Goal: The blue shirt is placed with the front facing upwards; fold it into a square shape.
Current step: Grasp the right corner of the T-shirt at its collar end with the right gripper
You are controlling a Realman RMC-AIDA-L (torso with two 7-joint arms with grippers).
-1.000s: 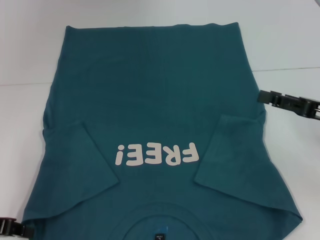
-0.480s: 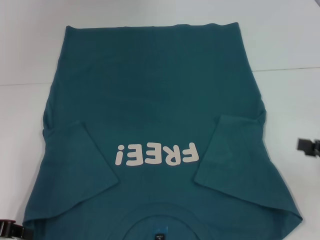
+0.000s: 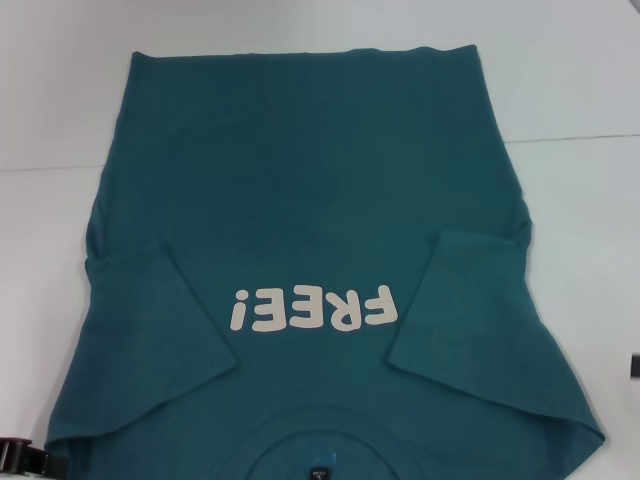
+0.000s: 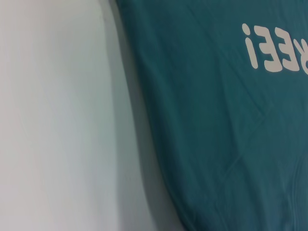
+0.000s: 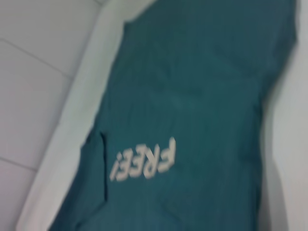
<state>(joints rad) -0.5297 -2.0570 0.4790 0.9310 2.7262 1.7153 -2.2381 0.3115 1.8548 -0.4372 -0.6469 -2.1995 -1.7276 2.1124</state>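
Lying flat and front-up on the white worktop (image 3: 580, 200), the blue shirt (image 3: 310, 200) has both sleeves tucked inward, which we judge prepares a square fold. The left gripper (image 3: 22, 460) sits beside its near corner; we cannot tell its opening. The right gripper barely shows.
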